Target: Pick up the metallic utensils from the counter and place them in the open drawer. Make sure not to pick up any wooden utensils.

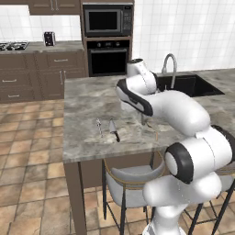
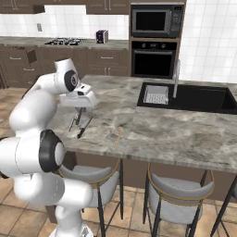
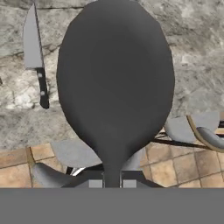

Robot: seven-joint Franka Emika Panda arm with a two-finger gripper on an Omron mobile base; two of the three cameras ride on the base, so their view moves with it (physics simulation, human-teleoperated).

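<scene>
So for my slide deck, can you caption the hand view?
Dark grey long-handled spoon gripped upright before the camera, black-handled silver knife lying on the grey-brown marbled stone counter behind.

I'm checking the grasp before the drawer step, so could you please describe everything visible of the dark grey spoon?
The dark grey spoon looks matte and metallic, with a broad oval bowl narrowing to a slim neck. The gripper is shut on that neck, so the bowl juts out ahead of the fingers, lifted off the counter. Nothing else touches it. Its handle is hidden.
</scene>
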